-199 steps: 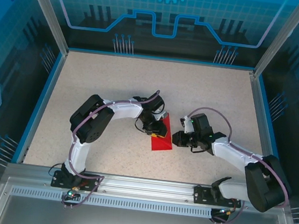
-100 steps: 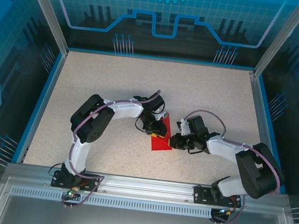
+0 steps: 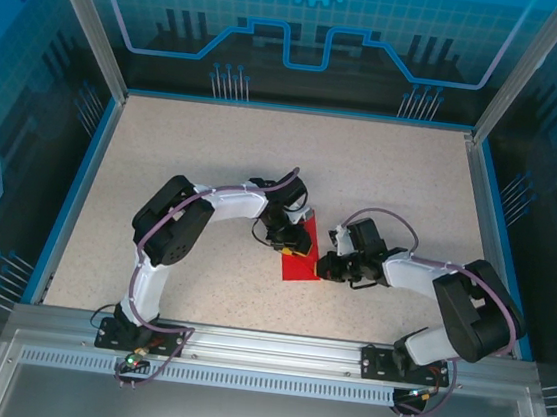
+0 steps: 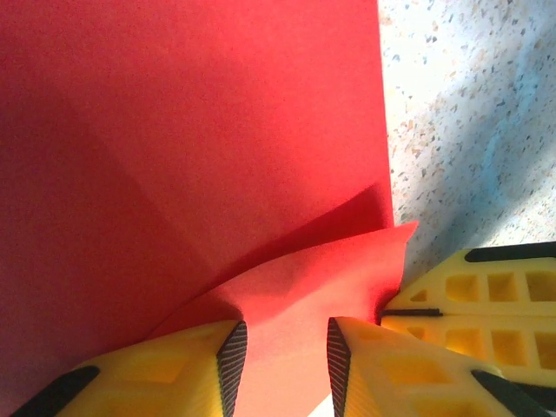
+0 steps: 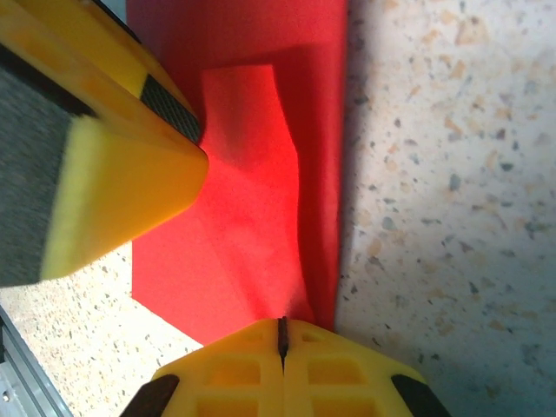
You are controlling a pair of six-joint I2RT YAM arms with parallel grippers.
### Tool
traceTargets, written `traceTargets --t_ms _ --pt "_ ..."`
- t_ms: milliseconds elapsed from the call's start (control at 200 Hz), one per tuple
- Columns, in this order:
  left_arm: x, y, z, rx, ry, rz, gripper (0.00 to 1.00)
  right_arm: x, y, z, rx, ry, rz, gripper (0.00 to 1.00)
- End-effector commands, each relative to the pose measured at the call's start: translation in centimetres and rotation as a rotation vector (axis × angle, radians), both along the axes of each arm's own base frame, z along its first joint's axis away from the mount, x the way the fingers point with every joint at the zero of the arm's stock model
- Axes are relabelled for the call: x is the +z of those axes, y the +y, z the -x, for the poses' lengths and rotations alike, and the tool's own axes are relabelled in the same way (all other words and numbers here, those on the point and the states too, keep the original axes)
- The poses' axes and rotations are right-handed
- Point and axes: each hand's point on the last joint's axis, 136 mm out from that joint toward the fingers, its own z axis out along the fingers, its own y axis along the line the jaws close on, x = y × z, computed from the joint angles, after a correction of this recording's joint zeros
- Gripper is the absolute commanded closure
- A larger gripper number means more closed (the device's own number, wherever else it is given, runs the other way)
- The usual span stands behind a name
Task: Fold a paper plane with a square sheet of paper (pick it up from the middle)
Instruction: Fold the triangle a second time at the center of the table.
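Note:
The red sheet of paper (image 3: 300,266) lies partly folded on the table between both arms, and a raised flap shows in the left wrist view (image 4: 295,287). My left gripper (image 3: 283,235) sits over its left part. Its jaws (image 4: 287,334) stand apart with the flap lying loose between them. My right gripper (image 3: 322,267) is at the paper's right edge, shut (image 5: 282,326), and a ridge of the red sheet of paper (image 5: 252,174) runs into its closed tips. The right gripper's yellow fingers (image 4: 486,295) meet the flap's corner.
The speckled table (image 3: 215,151) is bounded by a blue rim and metal posts (image 3: 88,26). A metal rail (image 3: 262,353) runs along the near edge by the arm bases. The left gripper's yellow finger (image 5: 113,156) crowds the right wrist view's upper left.
The right arm has lowered its gripper at the paper's right edge, and its jaws have closed the last bit. The left gripper and the paper have stayed put.

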Motion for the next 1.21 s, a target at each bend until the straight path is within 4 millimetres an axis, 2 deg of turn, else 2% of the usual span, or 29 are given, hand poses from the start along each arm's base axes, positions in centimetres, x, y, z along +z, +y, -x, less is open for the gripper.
traceTargets --t_ms 0,145,340,435,550,715,1000,1200 --pt "-3.6 2.2 0.2 -0.005 0.032 -0.114 0.64 -1.3 -0.6 1.8 0.016 0.050 0.034 0.96" --pt "-3.7 2.3 0.2 -0.009 0.036 -0.116 0.64 -2.1 -1.1 2.9 0.014 0.085 0.063 0.96" --pt "-3.7 2.5 0.1 -0.014 0.037 -0.117 0.64 -1.2 -1.5 3.6 0.015 0.073 0.082 0.96" --pt "-3.6 2.4 0.2 -0.019 0.038 -0.113 0.64 0.4 -0.9 3.0 0.009 0.033 0.045 0.97" --pt "-3.6 2.3 0.2 -0.019 0.041 -0.106 0.64 2.4 0.9 1.6 0.004 -0.019 -0.053 0.97" --pt "-3.6 2.2 0.2 -0.018 0.042 -0.098 0.64 3.8 2.2 0.1 -0.020 -0.064 -0.112 0.97" --pt "-2.8 1.7 -0.3 -0.021 0.029 -0.083 0.64 1.2 3.0 -0.2 -0.009 -0.013 -0.113 0.97" --pt "-2.6 1.9 -0.3 -0.033 0.025 -0.097 0.64 -1.3 1.2 1.4 -0.005 0.054 -0.010 0.97"
